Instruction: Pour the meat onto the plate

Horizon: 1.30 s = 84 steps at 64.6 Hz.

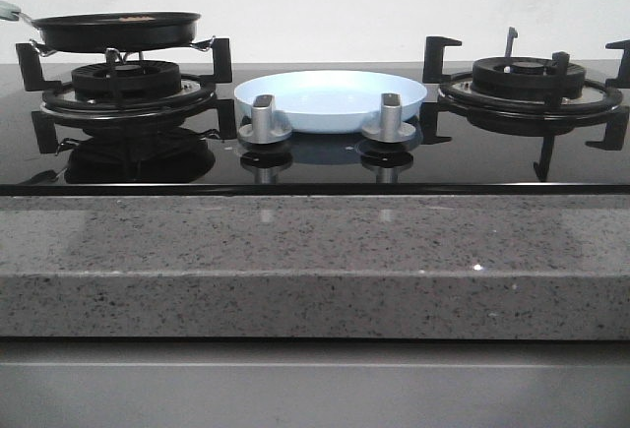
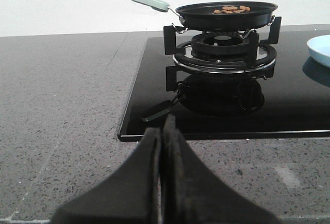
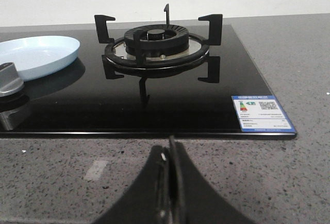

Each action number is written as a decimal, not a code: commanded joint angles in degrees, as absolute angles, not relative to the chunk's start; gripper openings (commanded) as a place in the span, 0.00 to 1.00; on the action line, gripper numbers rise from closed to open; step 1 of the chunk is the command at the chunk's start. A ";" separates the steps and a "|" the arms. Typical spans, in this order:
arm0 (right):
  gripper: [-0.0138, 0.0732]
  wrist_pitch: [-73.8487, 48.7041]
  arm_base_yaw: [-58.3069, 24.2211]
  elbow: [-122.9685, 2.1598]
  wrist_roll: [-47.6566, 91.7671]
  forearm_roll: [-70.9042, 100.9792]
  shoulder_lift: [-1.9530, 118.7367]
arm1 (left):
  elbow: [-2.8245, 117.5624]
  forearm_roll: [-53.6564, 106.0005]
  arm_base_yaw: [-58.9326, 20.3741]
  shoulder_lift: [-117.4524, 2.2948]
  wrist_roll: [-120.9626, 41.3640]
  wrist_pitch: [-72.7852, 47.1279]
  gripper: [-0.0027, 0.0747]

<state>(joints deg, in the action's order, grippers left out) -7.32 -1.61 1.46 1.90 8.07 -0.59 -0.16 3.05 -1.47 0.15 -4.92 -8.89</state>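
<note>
speckled grey stone counter (image 1: 295, 251), black glass hob (image 1: 315, 157) set in it, pale-blue plate (image 1: 330, 98) on the glass

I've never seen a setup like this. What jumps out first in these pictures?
A pale-blue plate sits empty in the middle of a glossy black cooktop, just behind two silver knobs. On the left burner stands a black frying pan holding a small heap of orange-brown meat; the right burner is bare. Both end effectors, left and right, are shut over the grey stone counter in front.

Pale-blue plate (image 1: 330, 98) between two burners, black pan (image 1: 116, 30) on the left one
</note>
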 commanded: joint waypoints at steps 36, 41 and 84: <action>0.08 -0.31 -1.22 -0.24 1.96 7.40 -1.55 | 0.45 9.25 -1.49 1.14 -3.85 -1.40 0.01; 0.08 -1.55 -1.22 -3.86 2.01 7.40 -1.30 | 3.35 9.15 -1.49 0.75 -3.85 -1.64 0.01; 0.09 -14.64 -1.22 -39.31 2.07 4.89 33.65 | 38.45 7.38 -1.62 -39.48 -3.85 -8.83 0.02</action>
